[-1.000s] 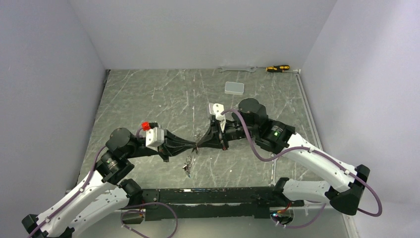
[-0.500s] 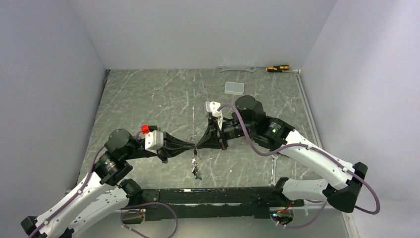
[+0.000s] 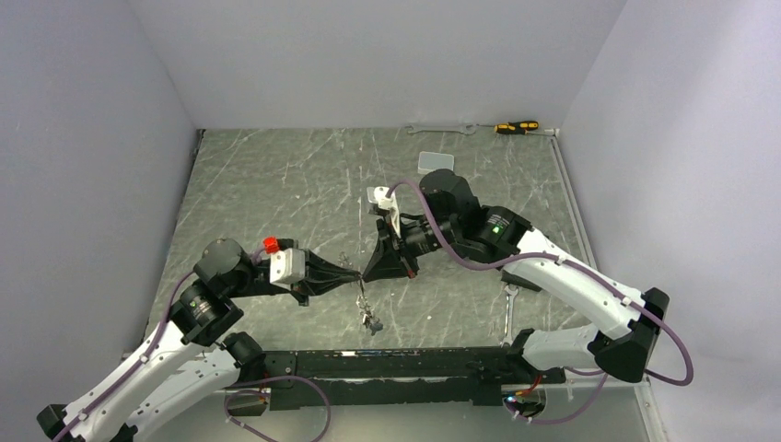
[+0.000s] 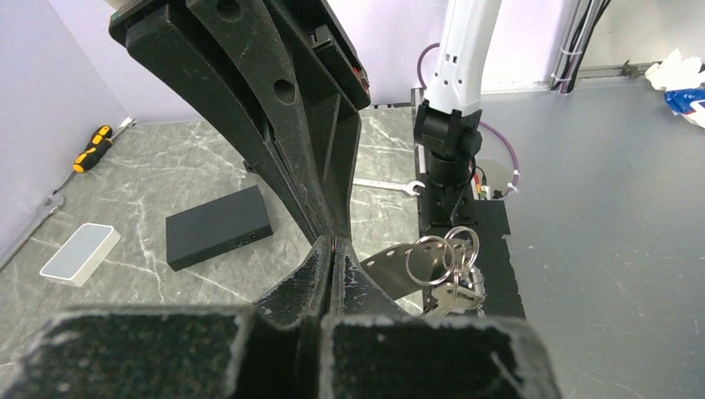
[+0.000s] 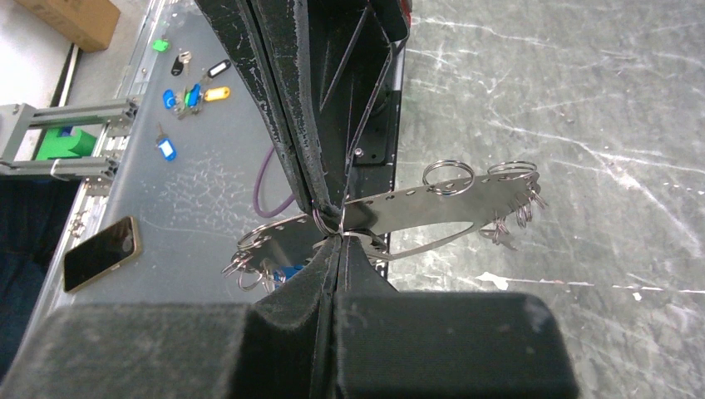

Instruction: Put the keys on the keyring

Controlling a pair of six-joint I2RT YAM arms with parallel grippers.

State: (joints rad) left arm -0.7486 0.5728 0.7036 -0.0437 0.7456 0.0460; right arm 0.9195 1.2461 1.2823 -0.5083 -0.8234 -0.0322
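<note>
Left gripper (image 3: 355, 273): jaws clenched, fingers pressed flat together. Right gripper (image 3: 369, 273): clenched too. My two tips meet nose to nose above the near middle of the counter (image 3: 276, 184), left reaching from the left, right from the right.

At the meeting point, right wrist view: a small split keyring (image 5: 328, 220) sits just at the left tip, which looks closed on it. My right tip is nipped on the edge of a flat silvery plate (image 5: 432, 204), a curved strip punched with holes. The keyring is threaded through one of those holes. More rings (image 5: 449, 176) hang along the plate, some at its far end, a cluster at its near end. Exact contact under the pads is hidden.

Left wrist view: the plate pokes out to the right of my closed fingers (image 4: 308, 283), two or three rings looped on it, the keys (image 4: 456, 298) bunched just beneath.

Top view: the keys hang below the two tips, on a thin line of metal. They do not touch the counter.

Farther out: a black box (image 4: 218, 226) and a white box (image 3: 436, 162) on the counter beyond, well apart from the keys. A spanner (image 3: 442, 129) and a screwdriver (image 3: 516, 126) lie along the far wall. A second spanner (image 3: 507, 313) lies near my right arm.
</note>
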